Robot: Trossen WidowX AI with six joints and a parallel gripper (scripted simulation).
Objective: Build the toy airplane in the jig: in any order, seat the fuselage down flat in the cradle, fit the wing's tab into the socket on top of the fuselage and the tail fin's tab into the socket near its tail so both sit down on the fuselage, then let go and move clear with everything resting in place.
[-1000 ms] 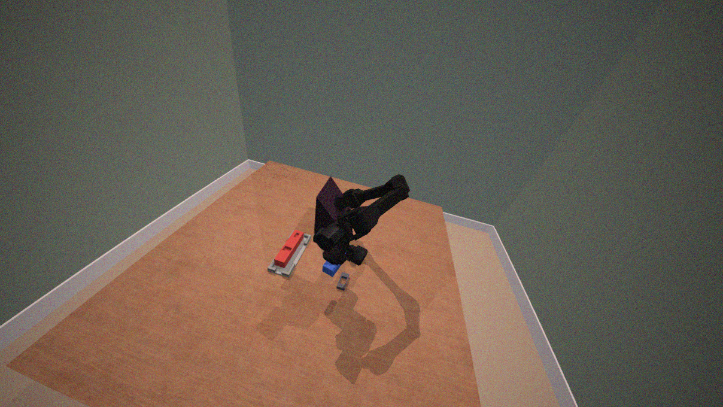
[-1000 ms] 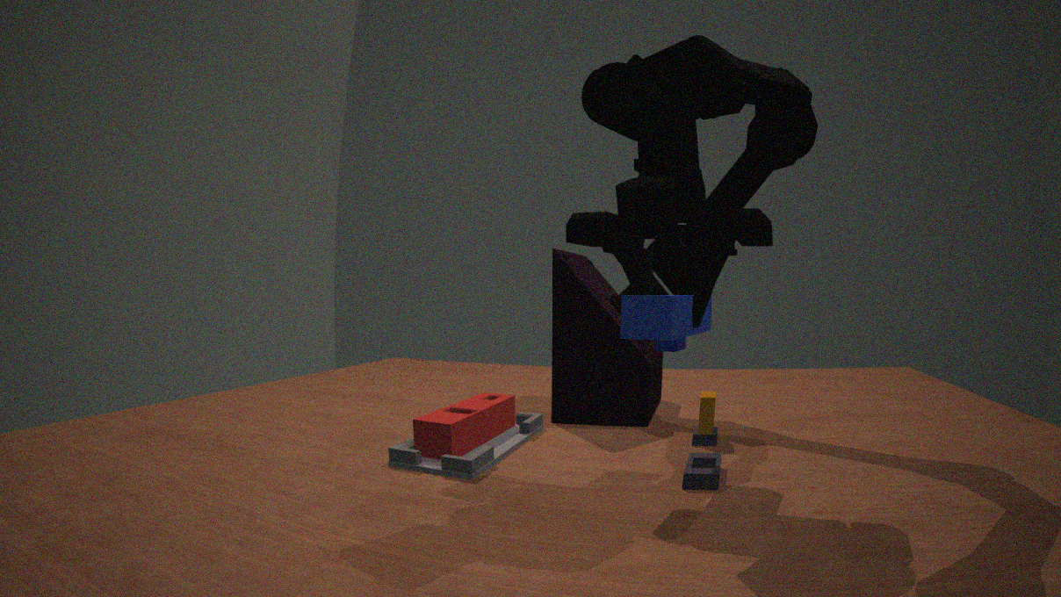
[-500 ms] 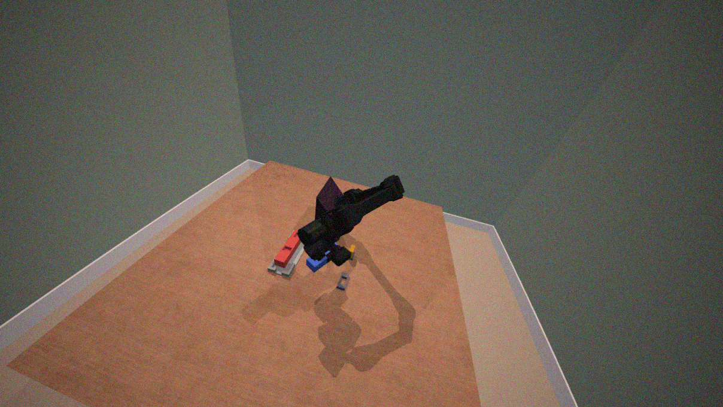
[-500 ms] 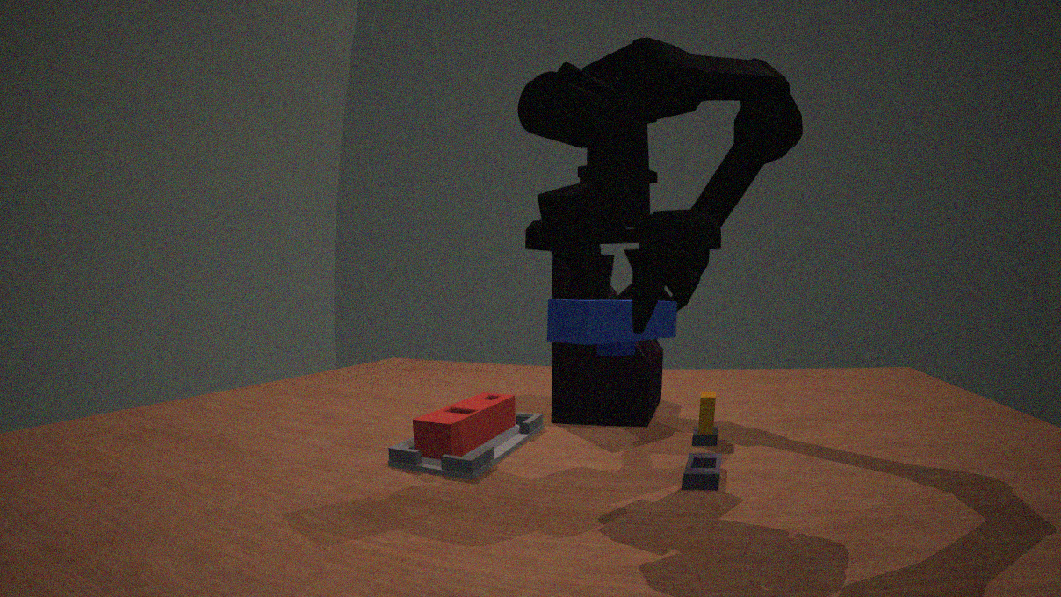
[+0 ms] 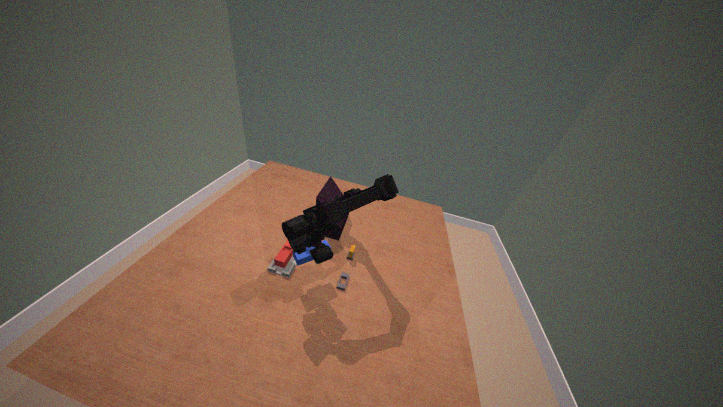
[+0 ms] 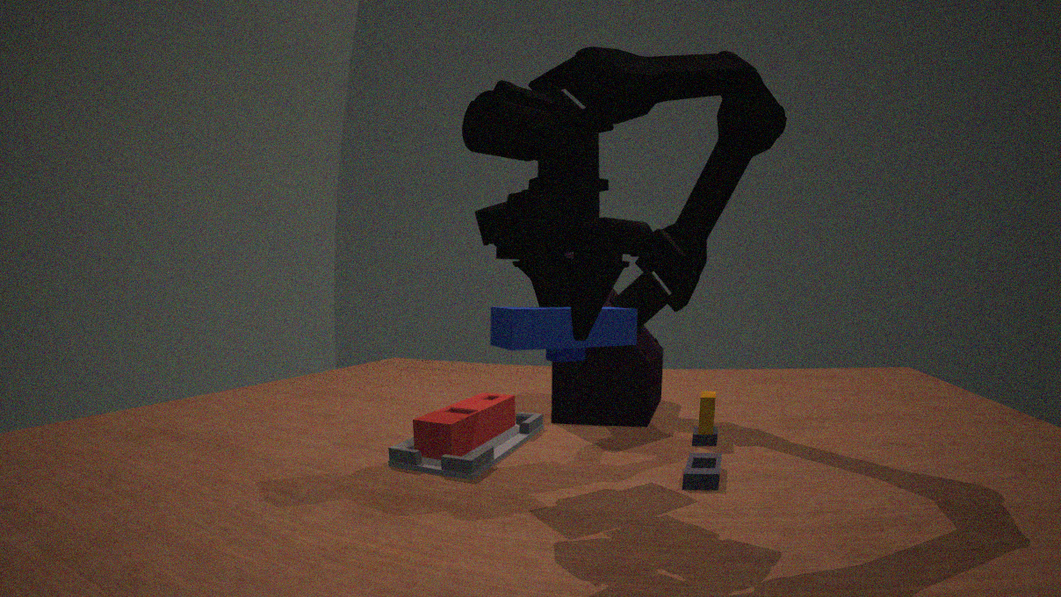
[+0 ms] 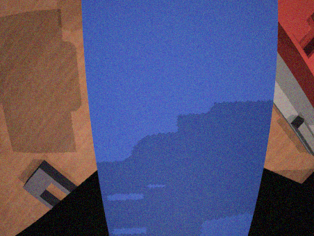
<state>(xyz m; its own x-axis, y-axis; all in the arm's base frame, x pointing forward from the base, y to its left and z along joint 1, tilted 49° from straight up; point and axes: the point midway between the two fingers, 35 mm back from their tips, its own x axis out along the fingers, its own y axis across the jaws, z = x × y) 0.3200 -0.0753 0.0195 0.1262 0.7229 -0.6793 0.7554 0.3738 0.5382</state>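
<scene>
My gripper (image 6: pixel 570 326) (image 7: pixel 171 173) is shut on the blue wing (image 5: pixel 303 257) (image 6: pixel 527 327) (image 7: pixel 174 69) and holds it level in the air, right of the fuselage and higher in the exterior view. The wing's tab (image 6: pixel 566 355) points down. The red fuselage (image 5: pixel 283 257) (image 6: pixel 484 428) (image 7: pixel 295 14) lies lengthwise in the grey cradle (image 5: pixel 273 267) (image 6: pixel 467 463) (image 7: pixel 290 78) and looks level. Its two top sockets show open in the exterior view. The yellow tail fin (image 5: pixel 351 249) (image 6: pixel 706 415) stands upright in a small dark holder (image 6: pixel 704 438). The far fingertip is hidden behind the wing.
An empty grey holder (image 5: pixel 340 286) (image 6: pixel 701 480) (image 7: pixel 35 181) sits on the wooden table (image 5: pixel 202 313) (image 6: pixel 185 482), nearer the exterior camera than the tail fin. The arm's dark base (image 6: pixel 602 392) stands behind the cradle. The arm's shadows fall across the table.
</scene>
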